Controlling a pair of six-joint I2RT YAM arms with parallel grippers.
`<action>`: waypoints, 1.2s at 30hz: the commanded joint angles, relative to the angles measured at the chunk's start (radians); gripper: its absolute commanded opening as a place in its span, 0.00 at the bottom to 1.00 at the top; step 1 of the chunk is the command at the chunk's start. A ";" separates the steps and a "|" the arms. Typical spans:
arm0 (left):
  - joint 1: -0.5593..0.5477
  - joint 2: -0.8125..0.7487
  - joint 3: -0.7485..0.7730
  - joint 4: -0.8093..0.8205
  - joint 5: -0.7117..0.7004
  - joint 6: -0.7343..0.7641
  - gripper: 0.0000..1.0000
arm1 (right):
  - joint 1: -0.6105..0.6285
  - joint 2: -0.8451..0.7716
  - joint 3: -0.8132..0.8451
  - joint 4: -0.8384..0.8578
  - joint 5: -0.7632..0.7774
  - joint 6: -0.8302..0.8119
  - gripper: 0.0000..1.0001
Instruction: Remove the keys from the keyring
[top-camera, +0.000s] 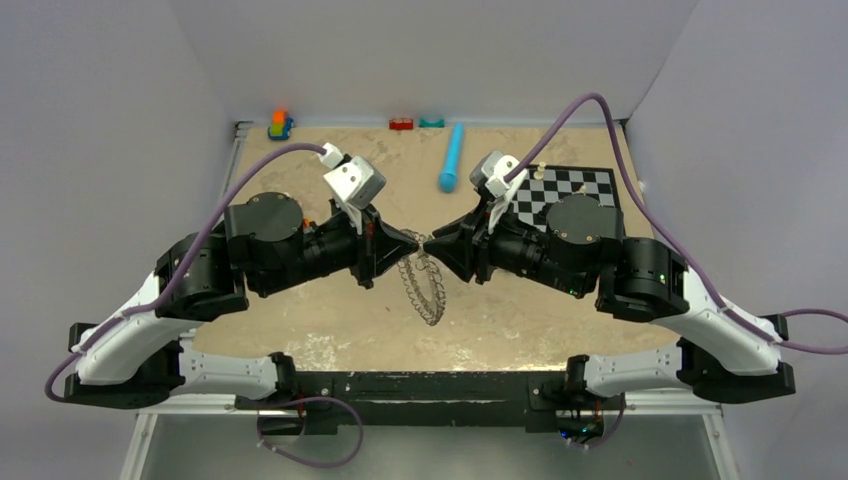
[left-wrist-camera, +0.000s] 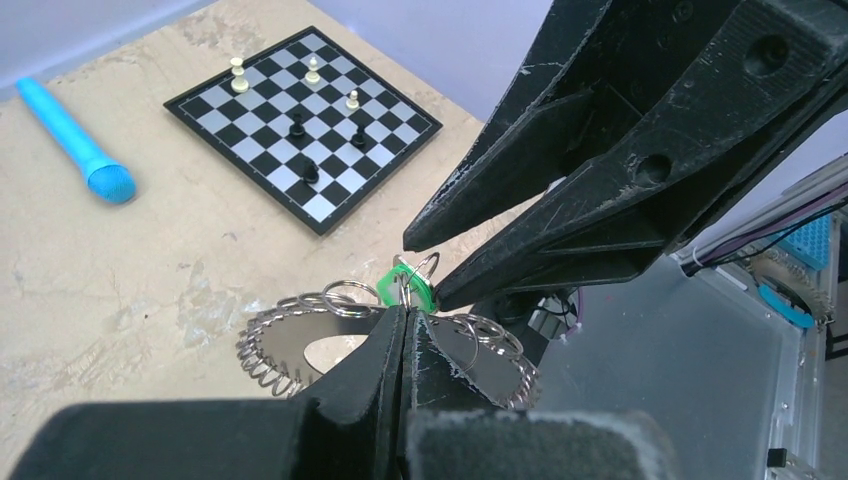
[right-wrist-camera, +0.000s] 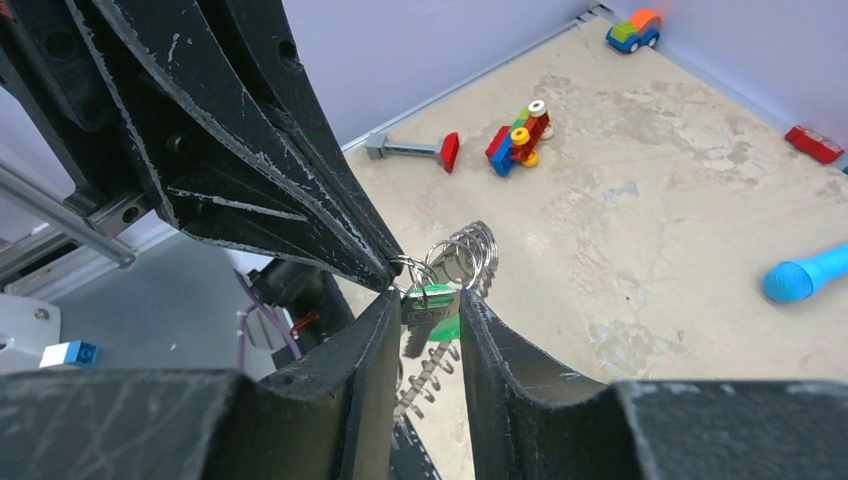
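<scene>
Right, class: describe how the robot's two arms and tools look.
Left arm and right arm: white lower links, chunky black upper housings, round joint caps. A purple cable loops along each. Left tool and right tool: black, scuffed, two tapering fingers.

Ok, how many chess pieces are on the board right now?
6. Three white pieces along the chessboard's far rows; three black pieces nearer the camera. None look hidden.

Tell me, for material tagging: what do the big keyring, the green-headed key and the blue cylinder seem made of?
Large grey keyring rimmed with silver rings: bare polished metal, glinting and mirror-bright. Small key with bright green head: silvery metal blade, its head probably plastic-capped or painted, flat even colour. Long blue cylinder: likely matt plastic or foam, no glare, finely textured end.
</scene>
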 joint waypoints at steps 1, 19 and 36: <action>0.002 -0.001 0.044 0.035 -0.018 -0.012 0.00 | 0.006 -0.009 0.036 0.018 -0.004 -0.020 0.32; 0.002 0.005 0.049 0.037 -0.014 -0.008 0.00 | 0.005 0.015 0.036 0.024 -0.030 -0.027 0.13; 0.002 0.001 0.051 0.027 -0.025 0.003 0.00 | 0.005 -0.078 -0.004 0.100 -0.101 -0.030 0.60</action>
